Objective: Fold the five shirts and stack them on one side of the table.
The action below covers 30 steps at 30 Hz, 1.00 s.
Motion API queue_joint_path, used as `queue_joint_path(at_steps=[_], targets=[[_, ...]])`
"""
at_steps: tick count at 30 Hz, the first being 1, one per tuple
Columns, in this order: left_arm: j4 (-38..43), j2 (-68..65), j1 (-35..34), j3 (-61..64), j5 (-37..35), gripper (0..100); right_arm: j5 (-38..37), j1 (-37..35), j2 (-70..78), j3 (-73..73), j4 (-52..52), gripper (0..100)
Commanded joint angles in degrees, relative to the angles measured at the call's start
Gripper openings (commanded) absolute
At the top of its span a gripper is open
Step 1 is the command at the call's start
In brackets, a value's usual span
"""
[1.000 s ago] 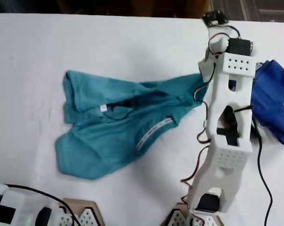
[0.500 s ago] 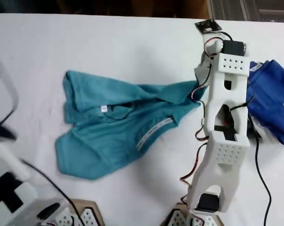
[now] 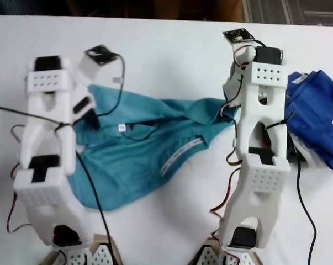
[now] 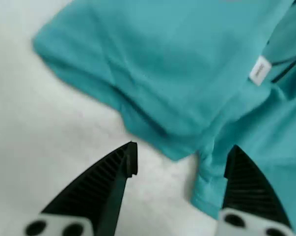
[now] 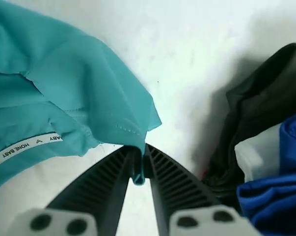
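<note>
A crumpled teal shirt [image 3: 149, 143] lies spread over the middle of the white table [image 3: 155, 49]. My left gripper [image 4: 183, 157] hangs open just above the shirt's folded left edge [image 4: 152, 88], one finger over bare table and the other over cloth. In the high view it is at the shirt's left side [image 3: 84, 113]. My right gripper [image 5: 139, 162] is shut on the teal shirt's right corner [image 5: 113, 108], at the shirt's right tip in the high view [image 3: 231, 107].
A pile of shirts lies at the table's right edge: a blue one [image 3: 318, 121] on top, with black [image 5: 255, 123] and white cloth [image 5: 255, 152] beside it. Both arms' cables trail over the table. The far strip of the table is bare.
The left arm has swung in from the table's lower left corner to the teal shirt's left edge. The right arm has shifted slightly left, still gripping the shirt's corner.
</note>
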State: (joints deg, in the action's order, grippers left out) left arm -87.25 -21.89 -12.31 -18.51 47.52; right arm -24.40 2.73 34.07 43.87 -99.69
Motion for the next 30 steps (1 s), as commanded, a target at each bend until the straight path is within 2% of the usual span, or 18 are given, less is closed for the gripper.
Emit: queue_joint_path(at_steps=[1, 8, 15, 17, 23, 26, 30], targets=[[1.1, -3.3, 1.8, -6.3, 1.8, 30, 0.5, -1.7, -0.7, 2.6, -1.2, 1.8], [1.1, -10.5, 2.0, -10.4, 8.4, 30, 0.4, -4.2, -0.5, 2.5, -1.5, 1.8], [1.2, -11.8, 2.1, -14.4, 11.6, 29, 0.4, -6.3, -0.3, 2.2, -1.5, 1.8], [1.2, -11.9, 2.2, -14.5, 11.9, 25, 0.4, -7.0, -0.3, 2.2, -1.5, 1.8], [1.1, -11.9, 2.8, -11.5, 11.4, 3, 0.4, -7.9, -0.3, 2.3, -1.5, 1.8], [0.7, -11.9, 3.4, -11.4, 11.2, 3, 0.4, -7.9, -0.3, 2.3, -1.5, 1.8], [0.8, -11.0, 4.0, -12.4, 6.9, 2, 0.4, -7.5, -0.8, 2.7, -1.5, 1.8]])
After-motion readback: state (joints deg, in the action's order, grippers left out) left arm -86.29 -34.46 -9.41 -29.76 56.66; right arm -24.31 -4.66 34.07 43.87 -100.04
